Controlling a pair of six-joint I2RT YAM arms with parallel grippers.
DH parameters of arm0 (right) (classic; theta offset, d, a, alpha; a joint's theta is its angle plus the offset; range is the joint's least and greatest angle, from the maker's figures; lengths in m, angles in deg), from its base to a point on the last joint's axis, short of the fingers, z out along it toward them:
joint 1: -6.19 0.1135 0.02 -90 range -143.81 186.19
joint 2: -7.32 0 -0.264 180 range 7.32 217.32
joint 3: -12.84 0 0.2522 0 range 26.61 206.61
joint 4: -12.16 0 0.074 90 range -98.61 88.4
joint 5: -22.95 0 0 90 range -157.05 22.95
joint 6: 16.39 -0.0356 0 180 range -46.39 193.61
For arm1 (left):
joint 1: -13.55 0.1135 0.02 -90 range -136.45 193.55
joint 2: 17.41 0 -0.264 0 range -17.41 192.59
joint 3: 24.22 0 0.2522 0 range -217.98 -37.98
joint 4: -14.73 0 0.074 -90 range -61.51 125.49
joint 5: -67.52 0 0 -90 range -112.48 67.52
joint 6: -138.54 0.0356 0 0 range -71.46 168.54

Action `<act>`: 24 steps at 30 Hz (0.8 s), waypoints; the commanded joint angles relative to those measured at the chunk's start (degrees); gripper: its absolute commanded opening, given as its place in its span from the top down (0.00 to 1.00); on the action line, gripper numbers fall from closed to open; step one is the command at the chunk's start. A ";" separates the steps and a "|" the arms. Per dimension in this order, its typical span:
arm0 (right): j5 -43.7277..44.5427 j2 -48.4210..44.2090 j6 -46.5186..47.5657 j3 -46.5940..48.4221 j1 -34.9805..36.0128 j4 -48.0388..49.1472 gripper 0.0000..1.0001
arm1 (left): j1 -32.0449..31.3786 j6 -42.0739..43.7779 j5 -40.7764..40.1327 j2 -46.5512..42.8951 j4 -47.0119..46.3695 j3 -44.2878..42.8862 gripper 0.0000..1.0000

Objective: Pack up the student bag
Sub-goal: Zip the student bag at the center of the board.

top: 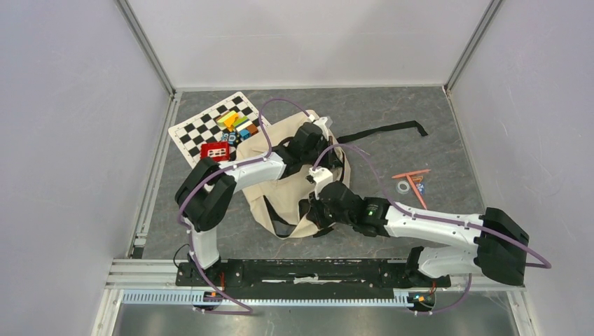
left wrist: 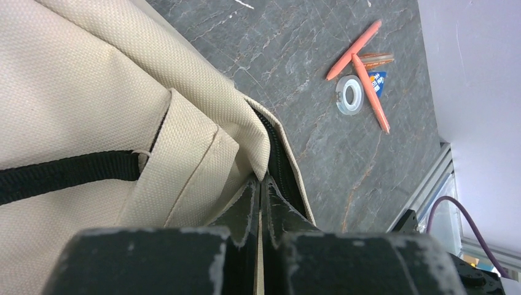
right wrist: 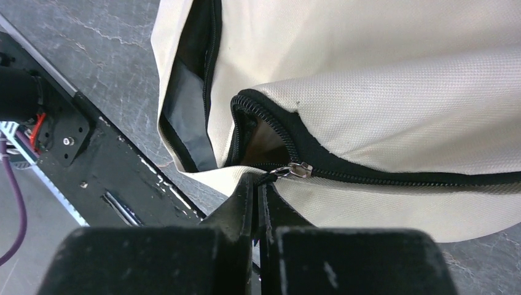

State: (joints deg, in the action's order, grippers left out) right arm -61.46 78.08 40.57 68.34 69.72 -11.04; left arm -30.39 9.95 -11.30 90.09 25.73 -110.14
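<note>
The student bag [top: 280, 192], cream canvas with black straps, lies in the middle of the table. My left gripper [top: 312, 143] is at its right side. In the left wrist view it is shut [left wrist: 263, 180] on a fold of the bag's cream cloth [left wrist: 80, 80] beside the black zipper trim [left wrist: 279, 160]. My right gripper [top: 315, 208] is at the bag's near side, shut [right wrist: 261, 178] on the pull of the silver zipper slider [right wrist: 300, 169]. Left of the slider the zipper gapes a little, with a dark inside [right wrist: 261, 144]; right of it the zipper [right wrist: 418, 178] is closed.
Two orange pens [top: 415, 183], a tape roll [top: 403, 187] and a small blue item lie right of the bag. A checkered board [top: 199, 129] with coloured blocks [top: 235, 122] and a red item [top: 215, 150] sits at the back left. A black strap [top: 385, 131] trails back right.
</note>
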 commanded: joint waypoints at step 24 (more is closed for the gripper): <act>18.49 -6.42 4.95 12.98 6.72 -13.39 0.36 | 3.73 15.05 -9.99 -24.44 3.64 8.60 0.19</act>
State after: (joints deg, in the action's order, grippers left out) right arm -48.96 74.54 43.77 79.38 77.98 -19.41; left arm -26.91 19.09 -13.68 74.11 26.40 -106.14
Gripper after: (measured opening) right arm 0.609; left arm 0.761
